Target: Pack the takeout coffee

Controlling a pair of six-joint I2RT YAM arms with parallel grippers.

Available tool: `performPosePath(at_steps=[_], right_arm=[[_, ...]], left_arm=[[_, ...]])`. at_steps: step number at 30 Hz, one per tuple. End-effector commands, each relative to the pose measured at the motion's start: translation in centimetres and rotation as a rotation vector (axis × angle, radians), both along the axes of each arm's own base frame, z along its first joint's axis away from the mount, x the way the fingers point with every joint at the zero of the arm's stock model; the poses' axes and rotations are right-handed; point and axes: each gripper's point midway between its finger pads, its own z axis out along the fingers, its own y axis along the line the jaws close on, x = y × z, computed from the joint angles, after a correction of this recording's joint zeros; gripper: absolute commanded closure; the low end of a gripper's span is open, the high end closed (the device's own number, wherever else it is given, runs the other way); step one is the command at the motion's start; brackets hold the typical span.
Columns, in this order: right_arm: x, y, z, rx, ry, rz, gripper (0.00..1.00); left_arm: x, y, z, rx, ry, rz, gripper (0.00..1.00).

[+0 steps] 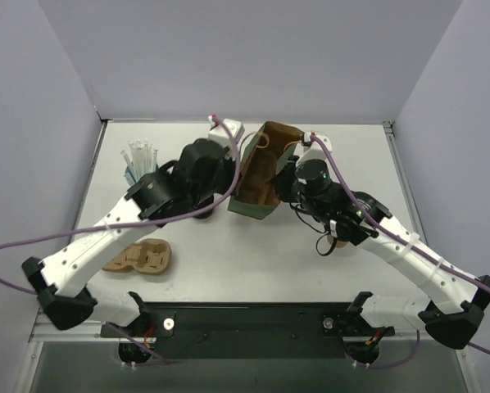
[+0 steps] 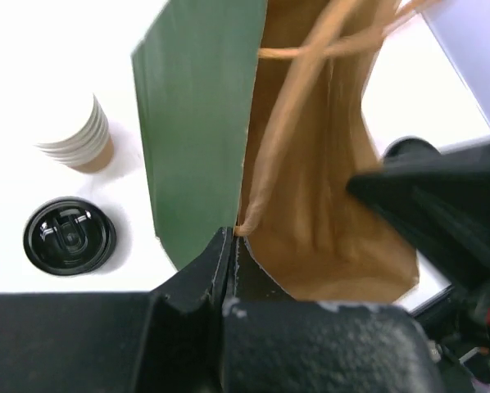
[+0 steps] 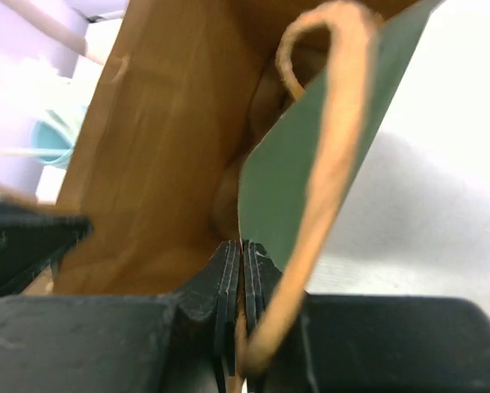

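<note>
While both arms reach to the far middle of the white table [image 1: 253,262], entries run left to right.

Far left: a bundle of clear plastic straws [image 1: 140,155] in a pale blue holder. Nearer the bases, a moulded tan pulp cup carrier [image 1: 138,257] lies flat.

Left wrist view: a stack of lidless tan paper cups [image 2: 79,139]. Near it is a loose round black plastic lid seen from straight above, with no cup under it. It lies on the table just left of the bag.

Left gripper [image 2: 231,246]: jaws pressed together on the left rim of the green paper bag [image 1: 253,209], which has a kraft-brown inside and twisted paper handles.

Right gripper [image 3: 242,254]: clamped on the opposite rim, with a handle loop hanging beside one finger. The bag mouth is spread between the two.

Handling note for any lidded coffee cup (judgement):
- Fill level is unknown, so the cup may be light or may be heavy and sloshing.
- The paper wall is soft and dents under a hard squeeze.
- The glossy lid is slippery and could pop off.
- Grip the cup body below the lid rim with a gentle squeeze and keep it upright.
- One gripper must let go of the bag first.
</note>
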Motion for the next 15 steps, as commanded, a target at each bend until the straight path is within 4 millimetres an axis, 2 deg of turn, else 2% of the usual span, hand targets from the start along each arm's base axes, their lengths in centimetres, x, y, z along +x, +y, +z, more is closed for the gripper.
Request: performPosePath(at_steps=[1,2,3,4,7,8,12,15], right_arm=[[-0.5,-0.7,-1.9,0.005,-0.033,-0.006,1.0],[-0.6,-0.6,-2.3,0.003,-0.024,0.001,1.0],[-0.7,-0.4,-2.7,0.006,-0.014,0.011,0.96],[-0.8,-0.4,-2.8,0.007,-0.009,0.014,0.83],[-0.7,-0.8,-1.8,0.012,-0.025,0.0,0.64],[-0.7,-0.9,-0.9,0.021,-0.04,-0.003,0.6],[-1.1,-1.8,1.6,0.043,-0.087,-0.002,0.54],[-1.9,-2.7,2.4,0.066,-0.101,-0.009,0.46]], left_arm=[[-1.9,0.3,-2.0,-0.075,-0.044,-0.048,1.0],[-2.3,0.4,-2.3,-0.077,-0.049,-0.058,1.0],[-2.4,0.4,-3.3,-0.056,-0.049,-0.068,1.0],[-2.3,0.5,-3.4,-0.047,-0.054,-0.068,1.0],[-1.9,0.6,-2.5,-0.027,-0.094,-0.071,1.0],[-1.8,0.6,-2.3,-0.025,-0.104,-0.074,1.0],[-2.1,0.3,-1.0,-0.055,-0.167,-0.122,1.0],[-2.5,0.3,-1.7,-0.053,-0.16,-0.146,1.0]])
